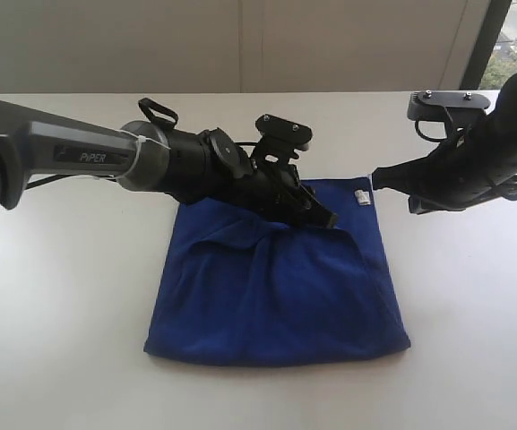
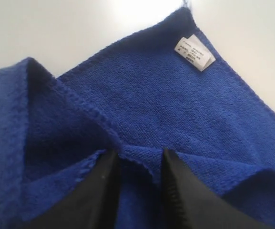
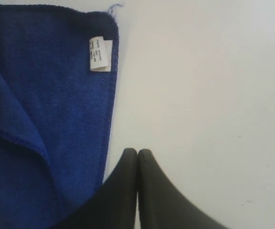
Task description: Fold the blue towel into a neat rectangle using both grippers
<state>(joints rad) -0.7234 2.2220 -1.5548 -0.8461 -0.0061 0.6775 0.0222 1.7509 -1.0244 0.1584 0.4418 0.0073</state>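
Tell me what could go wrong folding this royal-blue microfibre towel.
The left gripper straddles a rumpled ridge of the blue towel, not a corner; closing there may pinch several layers. The shut right gripper hangs over the white table near the white label, holding nothing, so a lone pull could skew it.

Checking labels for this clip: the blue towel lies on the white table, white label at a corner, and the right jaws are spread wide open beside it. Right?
No. The right gripper has its jaws shut, pressed together, as the right wrist view shows. The rest holds: blue towel on the white table, white label at a corner, jaws beside it.
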